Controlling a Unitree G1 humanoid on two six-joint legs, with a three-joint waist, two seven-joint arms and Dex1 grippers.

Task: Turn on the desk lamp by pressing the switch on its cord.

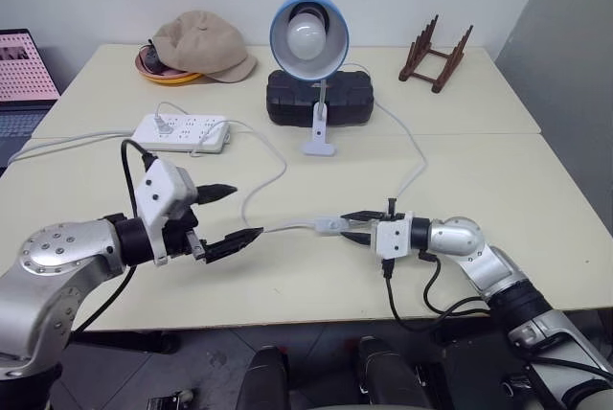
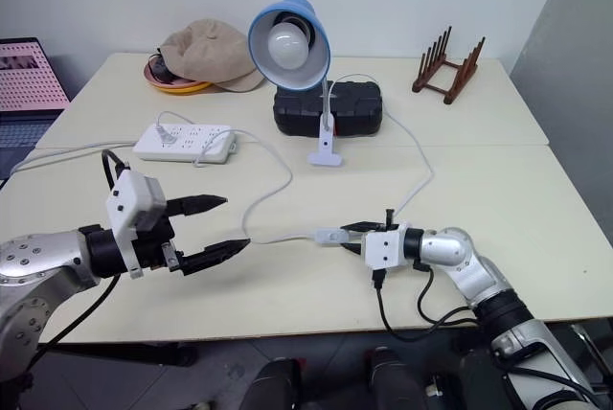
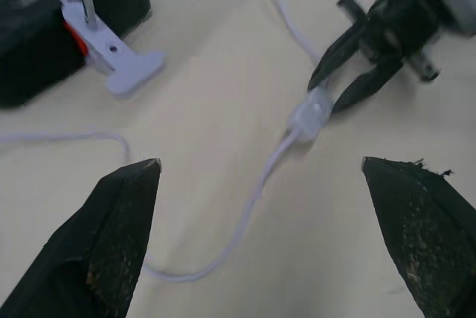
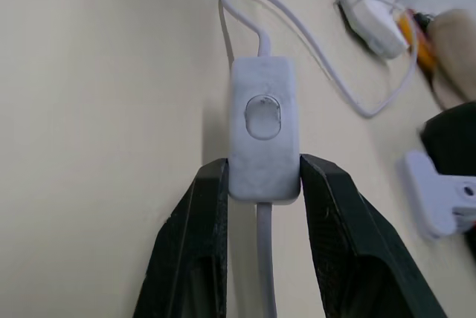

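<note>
The desk lamp (image 1: 308, 32) stands at the back middle of the table, its blue shade and white bulb facing me and its white clip base (image 1: 318, 145) on the tabletop. Its thin white cord (image 1: 410, 147) loops forward to the small white switch (image 1: 330, 227), which lies near the front. My right gripper (image 1: 347, 225) points left and is shut on the switch (image 4: 262, 136), one black finger on each side and the rocker button facing up. My left gripper (image 1: 246, 212) hovers open to the left of the switch, its fingers pointing toward it along the cord (image 3: 245, 214).
A white power strip (image 1: 182, 130) lies at the back left with a plug in it. A black case (image 1: 319, 103) sits behind the lamp's clip. A beige cap (image 1: 203, 44) rests over a bowl, a wooden rack (image 1: 436, 54) stands at the back right, and a laptop (image 1: 24, 75) is at the far left.
</note>
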